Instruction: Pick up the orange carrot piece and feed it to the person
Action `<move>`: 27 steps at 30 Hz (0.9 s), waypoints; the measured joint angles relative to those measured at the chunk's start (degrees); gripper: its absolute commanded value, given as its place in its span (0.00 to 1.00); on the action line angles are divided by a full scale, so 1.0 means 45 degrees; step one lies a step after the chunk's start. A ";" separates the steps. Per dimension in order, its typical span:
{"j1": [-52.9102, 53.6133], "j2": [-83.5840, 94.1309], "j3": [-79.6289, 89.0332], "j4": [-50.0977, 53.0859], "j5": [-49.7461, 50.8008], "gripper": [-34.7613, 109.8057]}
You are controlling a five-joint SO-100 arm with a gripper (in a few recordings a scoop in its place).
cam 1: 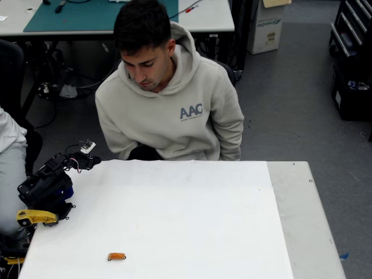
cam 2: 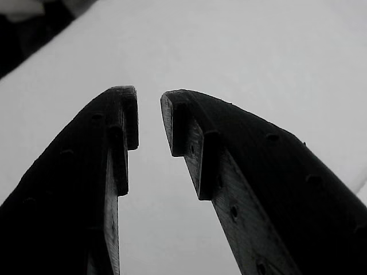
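Observation:
The orange carrot piece (cam 1: pixel 116 256) lies on the white table (cam 1: pixel 192 221) near its front edge, left of the middle. The person (cam 1: pixel 168 99) in a beige hoodie sits behind the table's far edge, looking down. My black arm is folded at the table's left edge, and its gripper (cam 1: pixel 92 161) hovers at the far left corner, well away from the carrot piece. In the wrist view the gripper (cam 2: pixel 149 120) hovers over bare white table with a narrow gap between its dark fingertips (cam 2: pixel 123 114) and nothing between them.
Another person's light sleeve (cam 1: pixel 10 168) shows at the left edge, beside the arm's yellow base part (cam 1: pixel 35 217). A bare grey strip (cam 1: pixel 296 221) runs along the table's right side. Behind the person stands a desk with a green mat (cam 1: pixel 87 14).

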 measured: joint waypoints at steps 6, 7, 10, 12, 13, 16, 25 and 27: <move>-0.0098 0.0000 0.0000 0.0000 0.0000 0.22; -0.0059 0.0000 0.0000 0.0000 0.0000 0.22; -0.0078 0.0000 0.0000 0.0000 0.0000 0.22; -0.0059 0.0000 0.0000 0.0000 0.0000 0.22; -0.0059 0.0000 0.0000 0.0000 0.0000 0.22; -0.0059 0.0000 0.0000 0.0000 0.0000 0.22; -0.0059 0.0000 0.0000 0.0000 0.0000 0.22; -0.0059 0.0000 0.0000 0.0000 0.0000 0.22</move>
